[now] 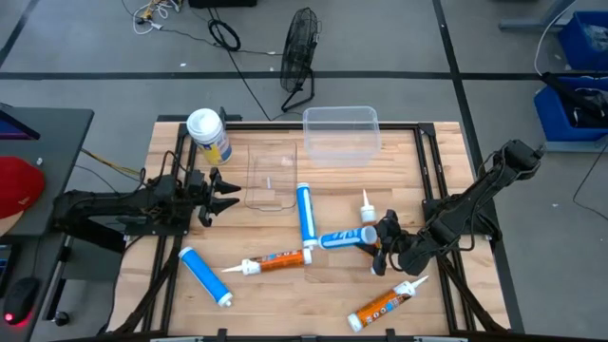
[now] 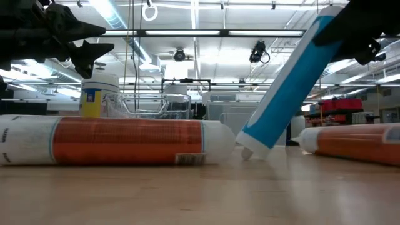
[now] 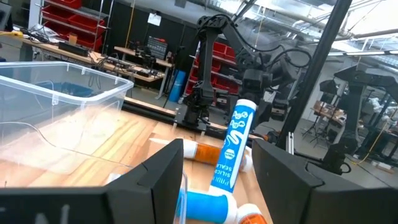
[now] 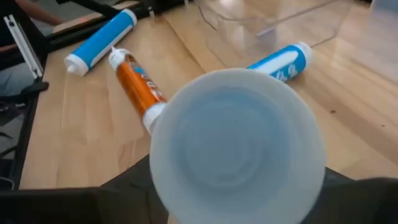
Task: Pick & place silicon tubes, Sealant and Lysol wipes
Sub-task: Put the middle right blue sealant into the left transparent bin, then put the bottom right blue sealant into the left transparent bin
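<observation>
The wooden counter (image 1: 285,237) fills the foreground of the low view, where an orange sealant tube (image 2: 119,141) lies on its side closest to the lens. At the far edge of the counter stands a clear plastic bin (image 1: 341,133), with a clear lid (image 1: 270,177) lying flat beside it. The Lysol wipes (image 1: 209,136) canister stands upright near the far left corner, just beside that lid. The right gripper (image 1: 377,239) is clamped on the flat end of a blue silicone tube (image 1: 346,237), holding it tilted with its white cap touching the wood. The left gripper (image 1: 223,194) hovers above the counter near the wipes, its fingers (image 3: 155,174) parted and holding nothing. A second blue tube (image 1: 306,215) lies near the centre, a third (image 1: 205,276) toward the front left. Another orange sealant tube (image 1: 386,304) lies at the front right. A third orange sealant tube lies beneath the right gripper.
</observation>
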{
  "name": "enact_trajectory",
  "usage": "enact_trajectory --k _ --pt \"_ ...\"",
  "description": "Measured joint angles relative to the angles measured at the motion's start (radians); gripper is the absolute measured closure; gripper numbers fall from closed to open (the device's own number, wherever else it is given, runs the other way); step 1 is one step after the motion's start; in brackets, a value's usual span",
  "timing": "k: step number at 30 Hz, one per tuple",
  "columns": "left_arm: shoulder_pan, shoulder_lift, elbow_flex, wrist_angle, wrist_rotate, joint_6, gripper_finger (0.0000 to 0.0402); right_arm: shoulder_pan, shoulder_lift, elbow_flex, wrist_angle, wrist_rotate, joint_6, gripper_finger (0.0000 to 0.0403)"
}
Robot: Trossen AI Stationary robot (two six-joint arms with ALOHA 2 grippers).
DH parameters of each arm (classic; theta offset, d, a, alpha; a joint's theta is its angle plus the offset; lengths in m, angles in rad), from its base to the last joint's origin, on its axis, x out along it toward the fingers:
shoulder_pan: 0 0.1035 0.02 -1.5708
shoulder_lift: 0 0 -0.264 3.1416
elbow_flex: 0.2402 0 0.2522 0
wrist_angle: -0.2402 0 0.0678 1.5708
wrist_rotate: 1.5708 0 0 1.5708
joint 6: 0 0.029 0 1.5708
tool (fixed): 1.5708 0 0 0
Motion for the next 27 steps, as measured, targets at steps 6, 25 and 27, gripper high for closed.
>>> enact_trajectory --k 6,25,27 --pt "0.0 0.0 0.0 -0.001 0.0 0.0 0.0204 -0.038 0.0 0.0 -0.052 -0.088 0.068 0.0052" --pt "0.0 0.0 0.0 -0.038 0.0 -0.002 0.0204 -0.24 0.089 0.041 -0.017 -0.626 0.188 0.0083" --pt "0.0 0.0 0.0 -0.04 0.0 -0.002 0.0204 -0.242 0.144 0.085 -0.036 -0.647 0.194 0.0076"
